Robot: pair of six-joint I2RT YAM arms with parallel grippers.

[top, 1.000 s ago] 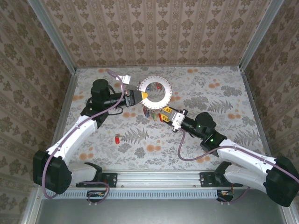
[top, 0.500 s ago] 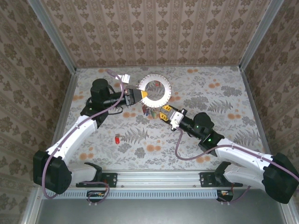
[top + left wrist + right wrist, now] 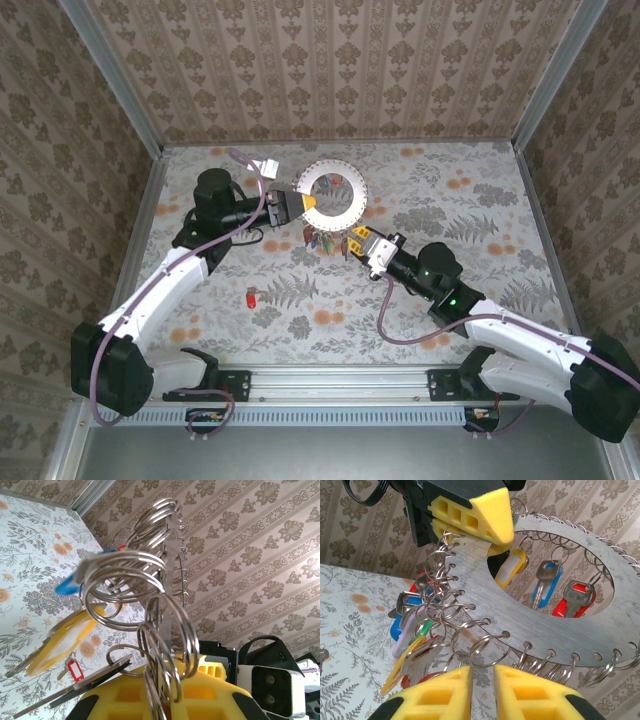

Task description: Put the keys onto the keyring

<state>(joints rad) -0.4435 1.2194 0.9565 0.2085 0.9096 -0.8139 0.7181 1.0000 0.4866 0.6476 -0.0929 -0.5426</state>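
I have the left tool (image 3: 302, 207) clamped on the keyring (image 3: 352, 203), a large flat pale-grey metal disc with a toothed rim and a wide central hole. Its yellow fingers bite the disc's left edge. The disc is held up off the floral-patterned surface (image 3: 470, 215), toward the far middle of it.

From my right wrist camera, small steel split rings (image 3: 485, 652) run through the holes along the disc's rim. Three of the keys dangle across the hole: one with a yellow tag (image 3: 511, 566), one with a blue head (image 3: 547, 582) and one with a red head (image 3: 575, 600). A thicker bunch of keys (image 3: 320, 239), with blue, green, yellow and red tags, hangs from the rim close to the left tool.

The right tool (image 3: 350, 243) sits just below the near edge of the disc and points up at it. Its yellow fingers (image 3: 445, 692) stand narrow, with a slim gap between them, and I see nothing inside that gap. One split ring hangs right above their tips.

In my left wrist view the split rings crowd the lens. A blue tag (image 3: 67, 586), a yellow tag (image 3: 62, 645) and a small red tag (image 3: 76, 670) hang off to the left.

One loose red-headed key (image 3: 250, 297) lies on the surface beside the left arm, well apart from the disc.
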